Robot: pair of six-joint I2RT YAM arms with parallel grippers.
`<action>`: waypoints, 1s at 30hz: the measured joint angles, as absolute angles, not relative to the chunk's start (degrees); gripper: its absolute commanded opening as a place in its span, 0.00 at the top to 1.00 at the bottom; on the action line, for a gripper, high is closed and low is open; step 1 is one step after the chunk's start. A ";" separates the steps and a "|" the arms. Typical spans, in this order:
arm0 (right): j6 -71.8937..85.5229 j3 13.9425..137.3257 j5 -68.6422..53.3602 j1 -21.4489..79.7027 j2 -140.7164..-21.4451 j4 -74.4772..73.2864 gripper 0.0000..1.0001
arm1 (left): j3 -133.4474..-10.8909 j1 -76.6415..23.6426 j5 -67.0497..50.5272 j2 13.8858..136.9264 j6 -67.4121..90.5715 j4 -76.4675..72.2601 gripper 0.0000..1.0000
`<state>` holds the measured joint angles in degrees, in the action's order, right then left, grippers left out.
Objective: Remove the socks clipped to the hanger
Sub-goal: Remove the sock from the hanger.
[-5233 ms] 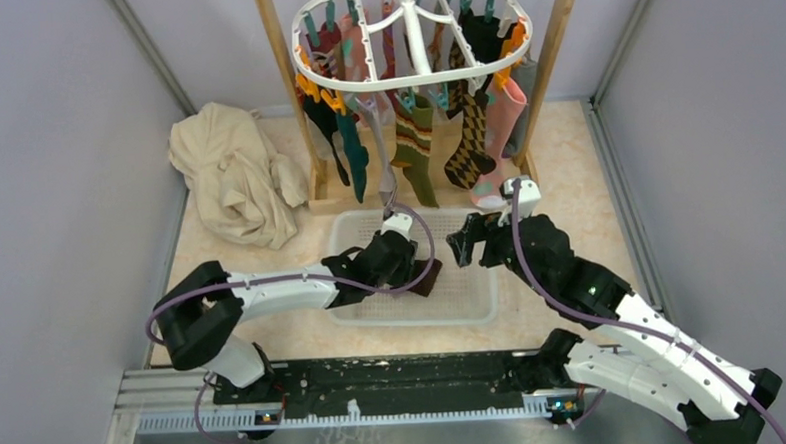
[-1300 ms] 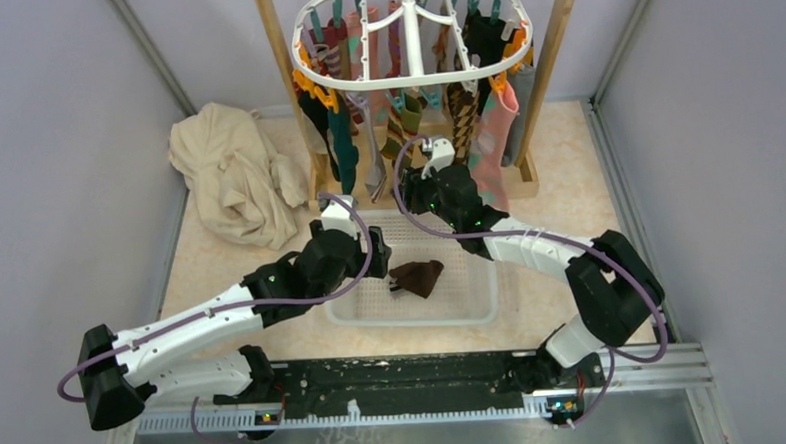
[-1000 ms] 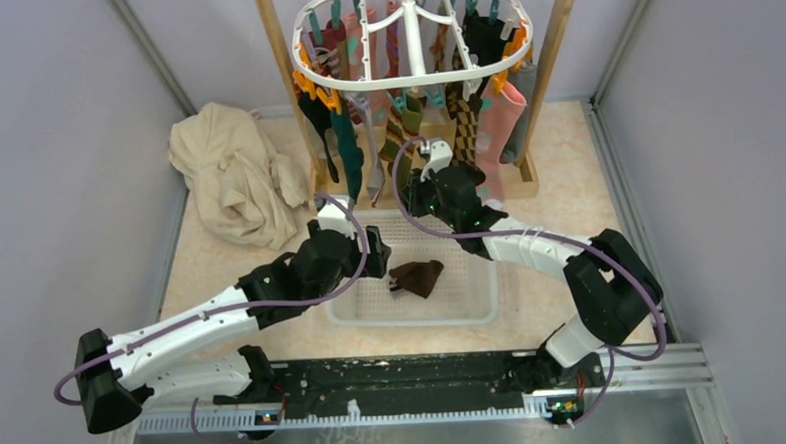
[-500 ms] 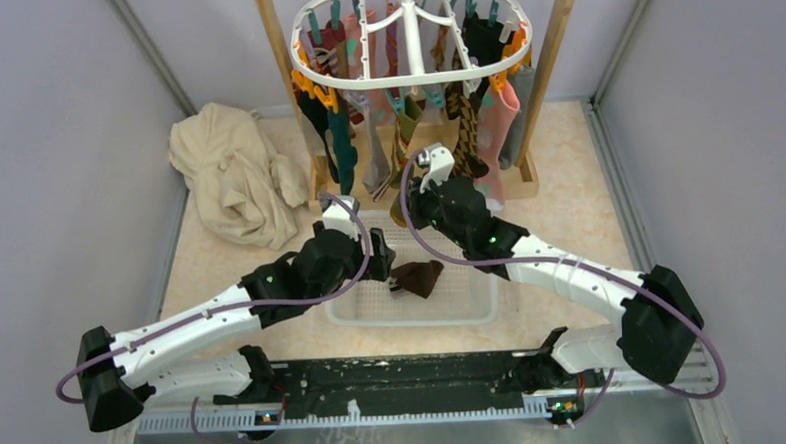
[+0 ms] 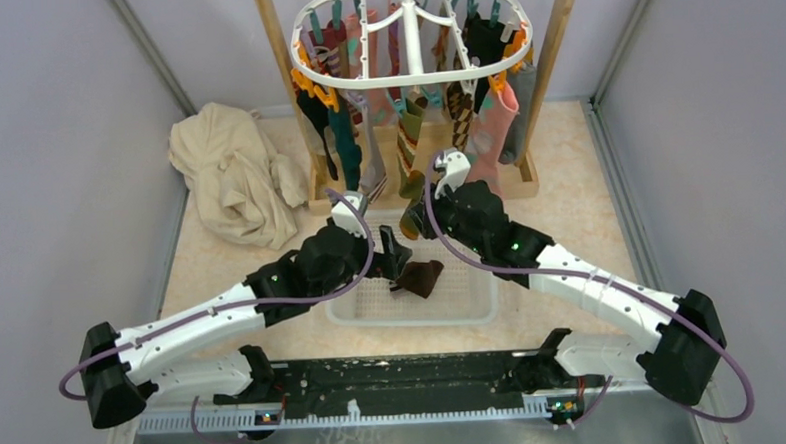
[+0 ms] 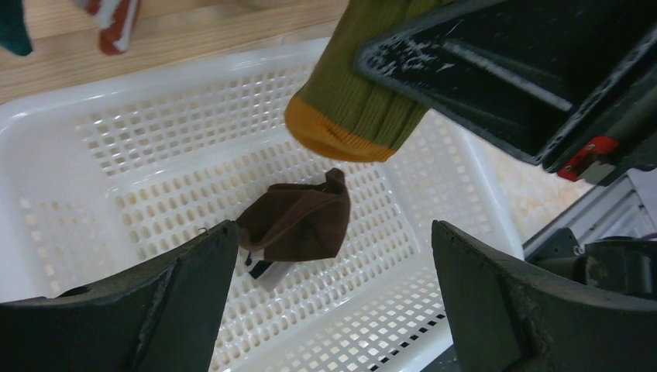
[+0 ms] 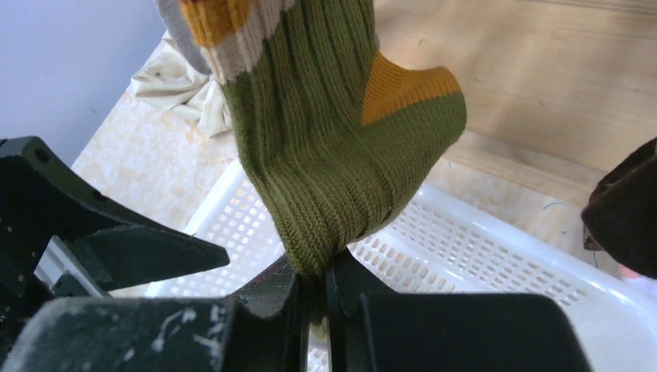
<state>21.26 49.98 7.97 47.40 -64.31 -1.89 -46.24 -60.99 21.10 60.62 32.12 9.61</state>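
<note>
The white oval hanger (image 5: 413, 79) hangs between two wooden posts, with several socks (image 5: 341, 144) clipped along its rim. My right gripper (image 5: 416, 221) (image 7: 318, 279) is shut on the foot of an olive sock (image 7: 333, 155) (image 5: 411, 146) with an orange heel and striped leg. That sock stretches up toward the hanger; its clip is hard to make out. My left gripper (image 5: 395, 252) (image 6: 333, 232) hovers open over the white basket (image 5: 473, 304), holding nothing. A brown sock (image 5: 418, 278) (image 6: 298, 225) lies on the basket floor below it.
A crumpled beige cloth (image 5: 232, 174) lies on the floor to the left. The wooden frame's posts (image 5: 283, 77) (image 5: 552, 55) flank the hanger. Grey walls close in both sides. In the left wrist view the right gripper's black body (image 6: 527, 77) sits close at upper right.
My right gripper has closed on the olive sock and pulled it down and toward the basket, its arm swinging out right. The left gripper has edged slightly right, still open.
</note>
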 measured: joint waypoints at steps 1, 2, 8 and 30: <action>21.61 49.98 7.64 47.40 -64.16 -2.31 0.91 | -46.24 -61.04 20.45 60.86 31.90 8.69 0.01; 21.98 49.98 7.27 47.40 -64.01 -2.83 0.91 | -46.24 -61.06 19.86 61.14 31.66 7.73 0.01; 24.21 49.98 4.60 47.40 -63.37 -4.38 0.91 | -45.98 -61.73 17.78 62.81 29.93 2.79 0.01; 27.11 50.61 -1.56 47.40 -61.95 -7.40 0.92 | -39.62 -62.17 18.37 62.48 24.29 -7.70 0.01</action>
<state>27.11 50.61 -1.56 47.40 -61.95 -7.40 -39.62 -62.17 18.37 62.48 24.29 -7.70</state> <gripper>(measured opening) 0.084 0.989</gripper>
